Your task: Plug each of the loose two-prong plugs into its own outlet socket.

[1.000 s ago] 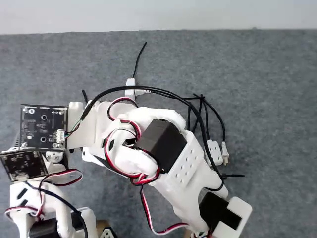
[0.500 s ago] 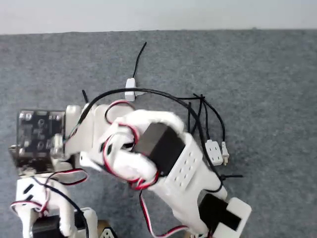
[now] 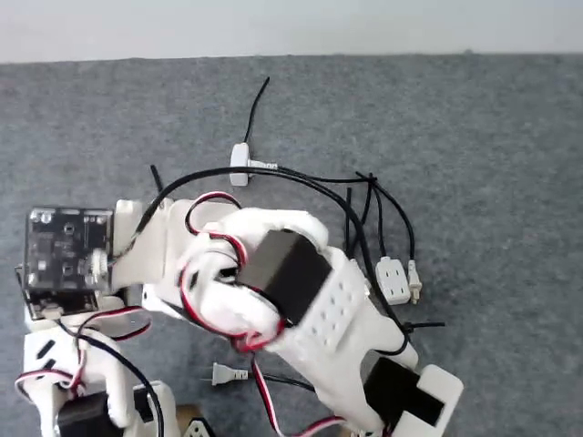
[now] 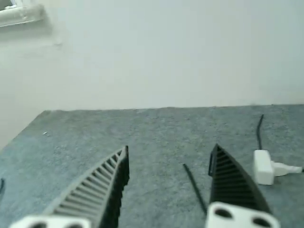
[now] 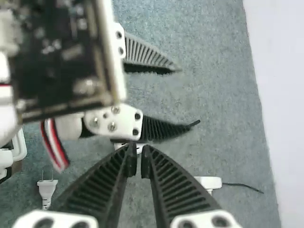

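Where the grey carpeted table (image 3: 510, 182) lies closest to the arm bases, a loose plug (image 3: 219, 372) rests flat. It is white, and its two prongs point away from its thin black cord (image 3: 273, 379). It looks light and hard-bodied. The prongs are thin and could bend, and the limp cord would likely drag and twist the plug when lifted. The best hold seems to be across the flat sides of the plastic body, behind the prongs, leaving them free.

A little farther out, the right gripper (image 5: 135, 156) hangs above the table with its jaws drawn almost together and nothing visible between them. Just beyond it, the left gripper (image 4: 171, 151) is spread wide and empty.

Off to the right side, a white outlet socket (image 3: 393, 279) lies among looping black cords. A small plug (image 3: 414, 280) sits just beside it; whether that one is seated cannot be told. Farthest away, a second white socket (image 3: 240, 164) lies with a connector (image 3: 264, 167) at its side.
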Robot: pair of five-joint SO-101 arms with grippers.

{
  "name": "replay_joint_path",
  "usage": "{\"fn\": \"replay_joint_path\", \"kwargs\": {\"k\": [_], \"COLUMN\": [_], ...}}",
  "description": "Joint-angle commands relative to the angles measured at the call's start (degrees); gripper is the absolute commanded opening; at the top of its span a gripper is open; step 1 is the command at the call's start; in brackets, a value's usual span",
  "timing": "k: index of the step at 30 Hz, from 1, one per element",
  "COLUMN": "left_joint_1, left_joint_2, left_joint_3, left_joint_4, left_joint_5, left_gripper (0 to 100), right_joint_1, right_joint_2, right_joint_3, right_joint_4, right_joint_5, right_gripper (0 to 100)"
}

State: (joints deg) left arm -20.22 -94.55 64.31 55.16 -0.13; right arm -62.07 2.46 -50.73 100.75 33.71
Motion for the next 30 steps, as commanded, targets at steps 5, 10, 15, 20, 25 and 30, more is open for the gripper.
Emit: {"fn": "replay_joint_path", "kwargs": {"k": [5,10,15,20,25,30], "left_joint_1": [-15.3,-16.97,-21.19,-21.8,-21.63,-24.88], "left_joint_2": [0.44,0.62,0.62,0.35,0.18,0.09], "left_joint_3": [4.26,3.21,-2.77,-7.78,-8.04,-11.91], "left_joint_4": [-5.1,-2.9,2.55,8.18,11.08,10.9], "left_joint_5": [-6.77,-6.86,-7.65,-7.91,-7.91,-10.99], "left_gripper": [27,27,27,27,27,27], "right_joint_1": [11.21,10.68,6.2,2.68,1.63,-3.38], "right_joint_2": [4.09,14.2,25.01,29.05,33.01,33.1], "right_joint_3": [10.37,19.87,27.69,27.78,27.78,27.08], "right_joint_4": [-2.77,-2.77,-5.85,-10.07,-8.66,-2.51], "right_joint_5": [-20.13,-20.57,-20.04,-21.36,-21.27,-22.24], "right_gripper": [1.3,5.7,6.4,6.4,6.4,6.9]}}
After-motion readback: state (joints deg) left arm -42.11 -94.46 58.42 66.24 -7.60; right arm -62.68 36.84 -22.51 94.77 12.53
